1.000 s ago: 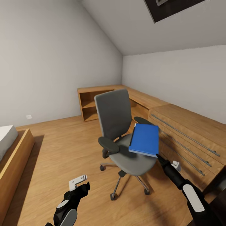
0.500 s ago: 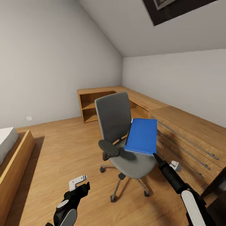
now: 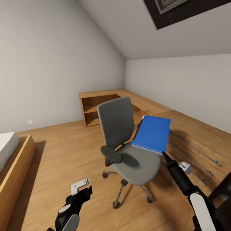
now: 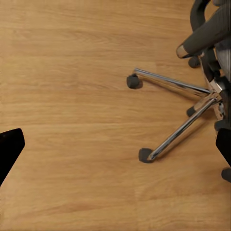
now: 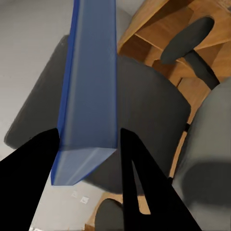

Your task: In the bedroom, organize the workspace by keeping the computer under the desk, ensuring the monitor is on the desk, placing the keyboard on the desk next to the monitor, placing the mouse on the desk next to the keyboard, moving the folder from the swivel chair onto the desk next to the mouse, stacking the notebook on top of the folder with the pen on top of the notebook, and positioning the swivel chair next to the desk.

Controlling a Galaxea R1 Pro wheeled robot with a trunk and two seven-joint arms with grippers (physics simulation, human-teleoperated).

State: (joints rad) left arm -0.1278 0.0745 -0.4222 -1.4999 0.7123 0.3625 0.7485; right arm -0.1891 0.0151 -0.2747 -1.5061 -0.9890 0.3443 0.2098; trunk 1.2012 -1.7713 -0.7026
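Note:
The grey swivel chair [image 3: 119, 134] stands mid-room on the wooden floor, its chrome base [image 4: 183, 122] also in the left wrist view. The bright blue folder [image 3: 151, 133] hangs tilted in the air above the seat's right side, with my right gripper [image 3: 164, 155] shut on its lower corner. In the right wrist view the folder's edge [image 5: 89, 91] runs between the two black fingers [image 5: 29, 185] of the right gripper [image 5: 89, 147]. My left gripper [image 3: 82, 190] hovers low over the floor in front of the chair, open [image 4: 115, 147] with nothing between its fingers.
A light wooden shelf bench [image 3: 102, 106] runs along the far wall into the corner. A wooden drawer unit [image 3: 199, 141] with long silver handles stands right of the chair. A bed's wooden frame [image 3: 16, 166] lies at left. A dark skylight [image 3: 186, 11] is overhead.
The right gripper has raised the blue folder slightly higher above the chair seat and carried it a little to the right. The left arm has stayed put.

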